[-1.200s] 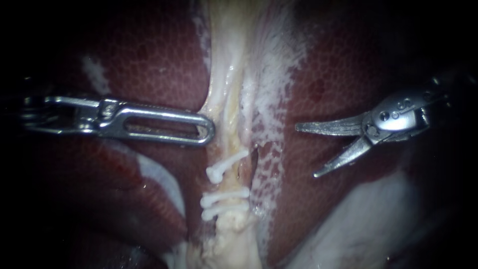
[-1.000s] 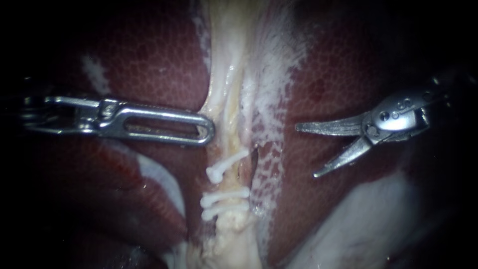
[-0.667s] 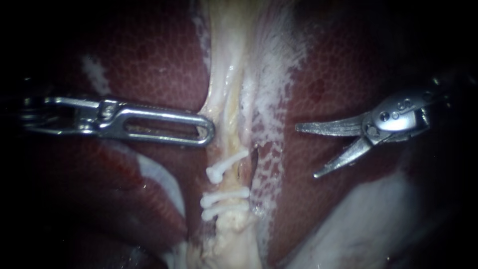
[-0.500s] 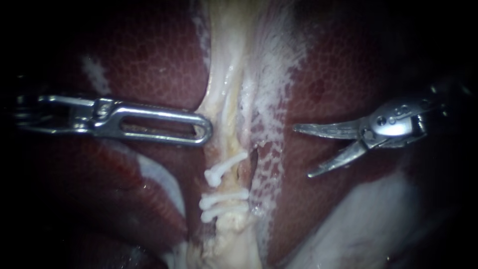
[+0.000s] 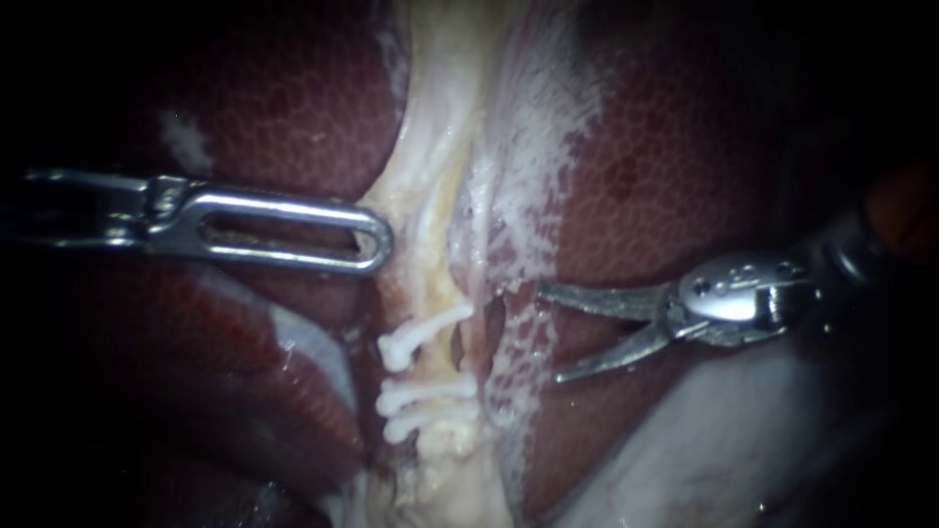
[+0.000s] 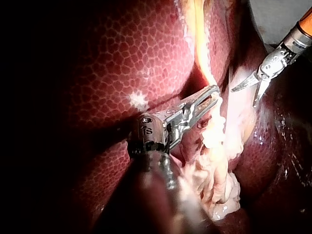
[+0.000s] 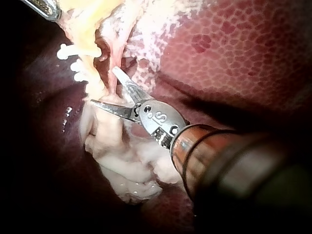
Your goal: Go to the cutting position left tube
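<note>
Right instrument (image 5: 551, 332) blades are held open, with the clipped left tube (image 5: 437, 357) just ahead of the tips, untouched. Left instrument (image 5: 380, 240) jaws are clamped on pale tissue (image 5: 411, 196) beside that tube.

Shaft of the left instrument (image 5: 380, 240) melts into the dark at the edge; up close the right instrument (image 7: 103, 86) has a blurry, maybe brownish shaft.

The left tool (image 5: 380, 240) grips pale tissue (image 5: 423, 166); the right tool (image 5: 549, 332) holds its jaws apart.
</note>
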